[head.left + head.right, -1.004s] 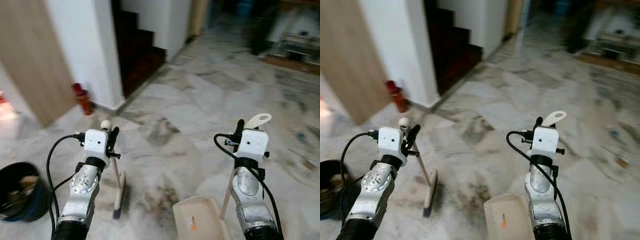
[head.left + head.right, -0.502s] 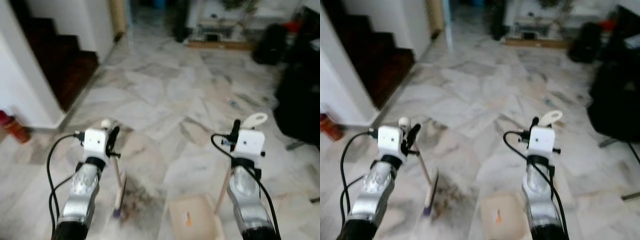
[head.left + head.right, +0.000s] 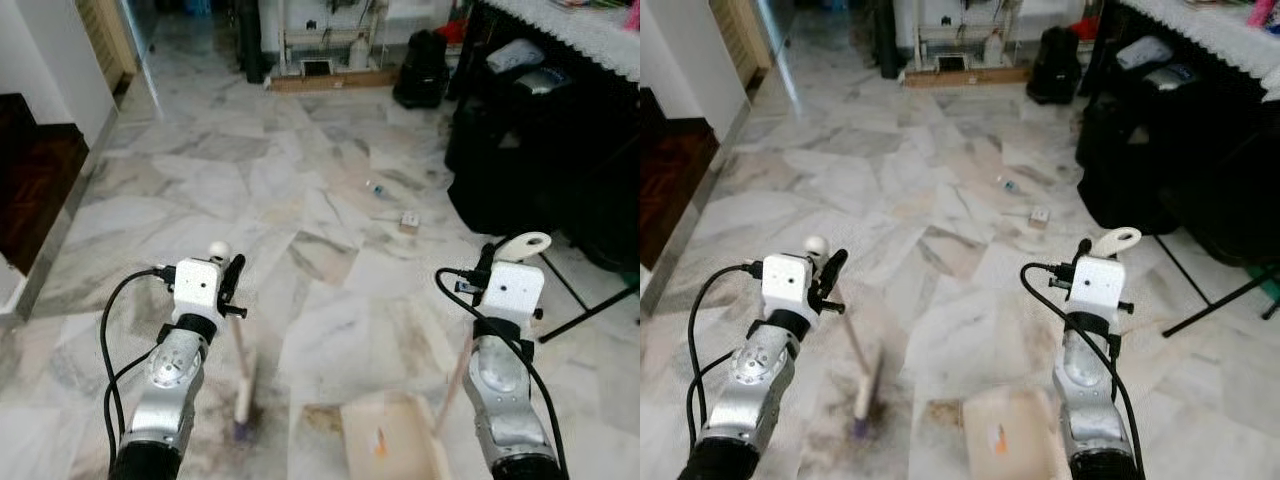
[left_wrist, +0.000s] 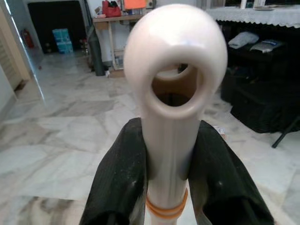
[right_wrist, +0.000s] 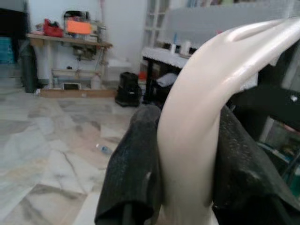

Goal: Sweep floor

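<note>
My left gripper (image 3: 228,283) is shut on the cream broom handle (image 4: 171,117), whose rounded tip has a hanging hole. The broom's head (image 3: 243,405) rests on the marble floor (image 3: 330,330) in front of me. My right gripper (image 3: 487,268) is shut on the cream dustpan handle (image 5: 206,126), and the dustpan (image 3: 388,440) sits low on the floor between my arms. Small litter lies ahead: a little box (image 3: 408,220) and a small bluish scrap (image 3: 376,188).
Black bags and a dark draped table (image 3: 540,120) stand at the right, with a folding stand leg (image 3: 590,300) near my right arm. A dark stair step (image 3: 30,180) is at the left. A low shelf (image 3: 320,60) and a black bag (image 3: 420,80) stand far ahead.
The camera has swung right: the stairs slid off to the left and the dark table and bags came into view. Both grippers keep their hold on broom and dustpan.
</note>
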Controlling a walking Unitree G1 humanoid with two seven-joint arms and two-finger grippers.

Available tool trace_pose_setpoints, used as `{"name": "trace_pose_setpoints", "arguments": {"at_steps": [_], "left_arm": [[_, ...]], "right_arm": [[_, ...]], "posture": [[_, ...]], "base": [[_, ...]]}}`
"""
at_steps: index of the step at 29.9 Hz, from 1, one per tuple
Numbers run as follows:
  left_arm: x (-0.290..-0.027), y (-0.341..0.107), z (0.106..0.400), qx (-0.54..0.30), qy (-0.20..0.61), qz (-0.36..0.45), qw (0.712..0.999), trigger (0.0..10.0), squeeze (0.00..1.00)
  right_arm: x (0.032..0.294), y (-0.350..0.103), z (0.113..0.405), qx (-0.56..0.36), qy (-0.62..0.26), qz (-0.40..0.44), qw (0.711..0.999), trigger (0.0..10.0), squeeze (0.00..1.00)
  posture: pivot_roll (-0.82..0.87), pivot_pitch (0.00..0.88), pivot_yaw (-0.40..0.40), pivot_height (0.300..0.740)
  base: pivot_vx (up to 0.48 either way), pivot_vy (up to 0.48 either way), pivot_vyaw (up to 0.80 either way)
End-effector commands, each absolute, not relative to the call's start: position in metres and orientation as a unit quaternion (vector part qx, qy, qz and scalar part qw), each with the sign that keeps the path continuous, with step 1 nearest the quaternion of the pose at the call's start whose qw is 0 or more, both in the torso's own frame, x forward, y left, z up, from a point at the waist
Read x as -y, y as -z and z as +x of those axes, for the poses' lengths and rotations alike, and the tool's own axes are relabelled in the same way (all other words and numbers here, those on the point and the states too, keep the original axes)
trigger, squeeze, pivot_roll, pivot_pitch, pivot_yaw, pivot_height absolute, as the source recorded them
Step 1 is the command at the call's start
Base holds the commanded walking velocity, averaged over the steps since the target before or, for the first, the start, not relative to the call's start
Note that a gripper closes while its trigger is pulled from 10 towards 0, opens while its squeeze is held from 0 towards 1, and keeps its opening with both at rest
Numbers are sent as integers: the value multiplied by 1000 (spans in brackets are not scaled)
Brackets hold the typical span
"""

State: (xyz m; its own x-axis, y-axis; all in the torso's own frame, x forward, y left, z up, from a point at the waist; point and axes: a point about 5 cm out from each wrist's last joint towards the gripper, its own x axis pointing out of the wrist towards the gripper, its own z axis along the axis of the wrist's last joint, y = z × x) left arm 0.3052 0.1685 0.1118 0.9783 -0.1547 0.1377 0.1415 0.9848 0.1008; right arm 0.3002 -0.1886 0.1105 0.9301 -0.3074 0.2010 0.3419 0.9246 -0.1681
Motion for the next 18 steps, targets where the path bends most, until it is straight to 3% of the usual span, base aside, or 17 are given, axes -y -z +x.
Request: {"name": "trace_pose_setpoints", "arguments": {"at_steps": [1, 18], "left_arm": [[-175, -121, 307, 93, 66, 62, 992, 10000, 0], [-176, -122, 308, 90, 62, 63, 992, 10000, 0]], "right_arm": [[183, -121, 303, 111, 160, -92, 977, 10000, 0], [182, -122, 303, 115, 156, -91, 977, 10000, 0]], "posture": [[-87, 0, 17, 740], [-89, 0, 17, 740]], "base": [[386, 0, 0], [428, 0, 0]]}}
